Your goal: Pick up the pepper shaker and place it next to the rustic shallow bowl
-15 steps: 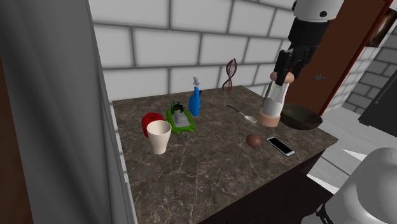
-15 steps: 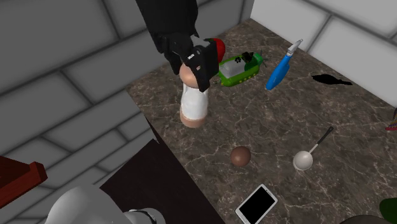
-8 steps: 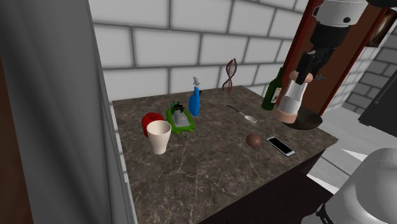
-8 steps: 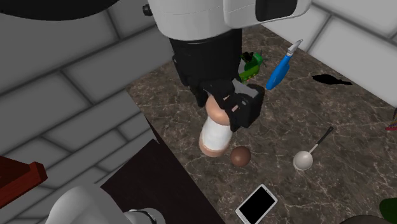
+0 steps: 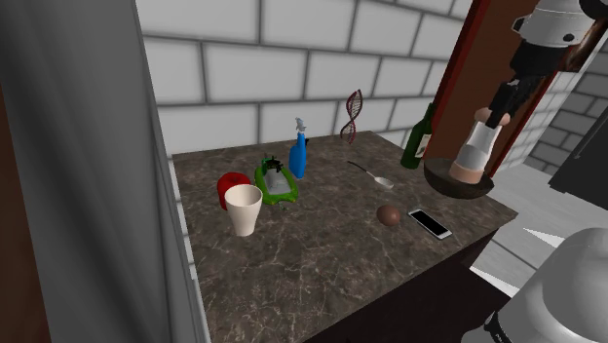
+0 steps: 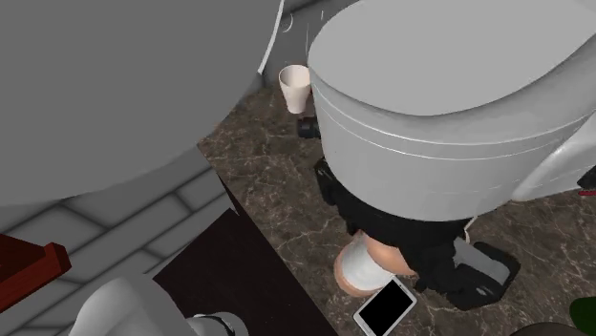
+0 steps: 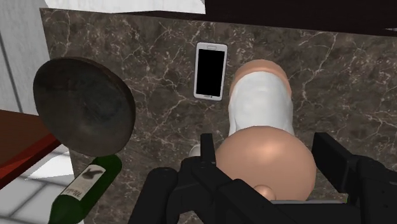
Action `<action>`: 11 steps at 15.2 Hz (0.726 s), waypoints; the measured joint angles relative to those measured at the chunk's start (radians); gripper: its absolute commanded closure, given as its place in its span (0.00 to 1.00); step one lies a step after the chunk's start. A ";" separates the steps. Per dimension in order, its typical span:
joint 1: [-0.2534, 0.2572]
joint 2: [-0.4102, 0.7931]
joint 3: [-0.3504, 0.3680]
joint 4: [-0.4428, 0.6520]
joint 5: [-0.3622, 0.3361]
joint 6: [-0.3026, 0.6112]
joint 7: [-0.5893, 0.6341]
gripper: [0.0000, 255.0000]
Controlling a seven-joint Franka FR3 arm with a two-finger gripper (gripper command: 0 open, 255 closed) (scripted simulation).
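The gripper (image 5: pixel 500 100) pinches the pepper shaker (image 5: pixel 475 153) by its top, long axis upright above the table (image 7: pixel 159 44), with the bowl (image 7: pixel 83 105) near, beside one finger.

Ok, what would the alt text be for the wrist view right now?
The black end effector clasps a pepper shaker, white with tan ends, over a dark marbled countertop. A dark shallow bowl sits to one side of the shaker, a green bottle beside it, and a black-screened phone lies beyond.
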 measured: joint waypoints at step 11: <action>-0.040 0.039 -0.272 0.077 -0.170 0.053 -0.261 1.00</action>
